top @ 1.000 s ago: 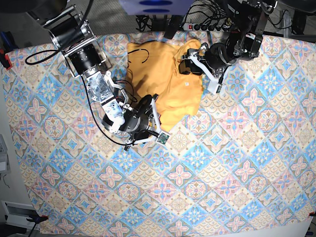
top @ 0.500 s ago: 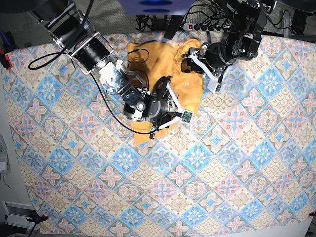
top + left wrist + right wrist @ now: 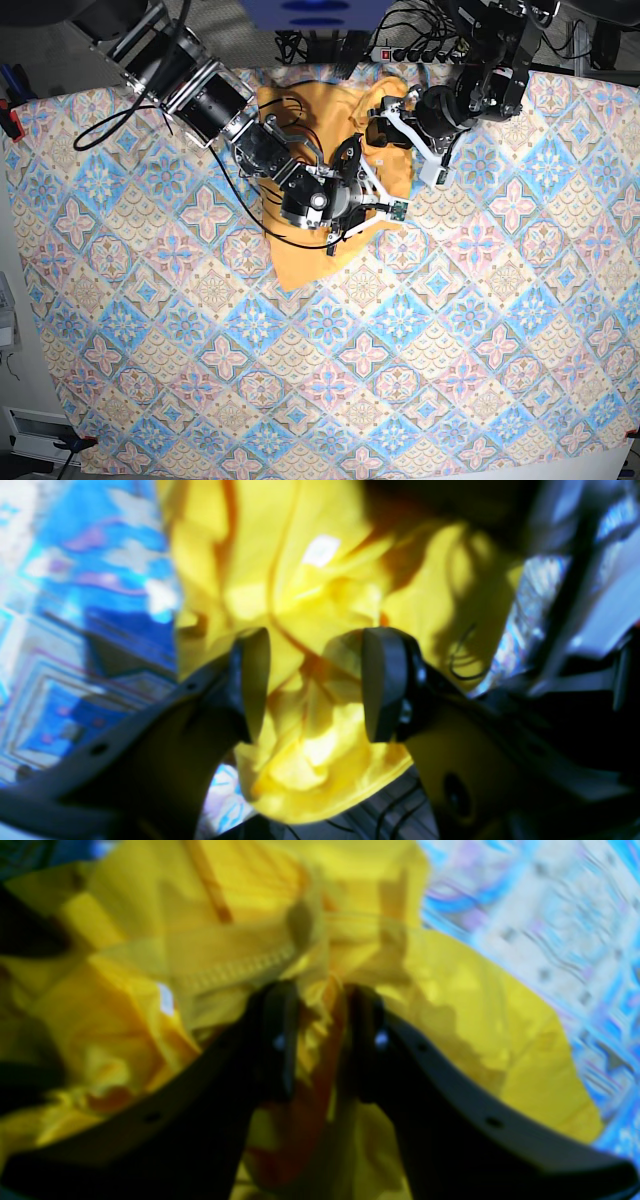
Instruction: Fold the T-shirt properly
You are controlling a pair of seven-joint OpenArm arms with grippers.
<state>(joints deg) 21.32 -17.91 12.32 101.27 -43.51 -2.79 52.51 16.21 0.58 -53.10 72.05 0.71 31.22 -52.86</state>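
Observation:
The yellow-orange T-shirt (image 3: 300,115) lies crumpled at the table's back middle, one corner reaching toward the front (image 3: 290,275). My right gripper (image 3: 350,165) is over the shirt's middle. In the right wrist view this gripper (image 3: 322,1040) is closing on a bunched fold of the T-shirt (image 3: 450,990). My left gripper (image 3: 380,125) sits at the shirt's back right corner. In the left wrist view it (image 3: 315,685) straddles rumpled T-shirt (image 3: 300,555) cloth with its jaws apart and the inner pad faces bare.
A blue-pink patterned tablecloth (image 3: 450,350) covers the whole table. A power strip and cables (image 3: 420,50) lie just behind the back edge. A black cable (image 3: 230,200) hangs from the right arm across the cloth.
My right gripper has swung from the shirt's front left edge up and to the right across the shirt, dragging cloth with it. The left gripper has stayed put.

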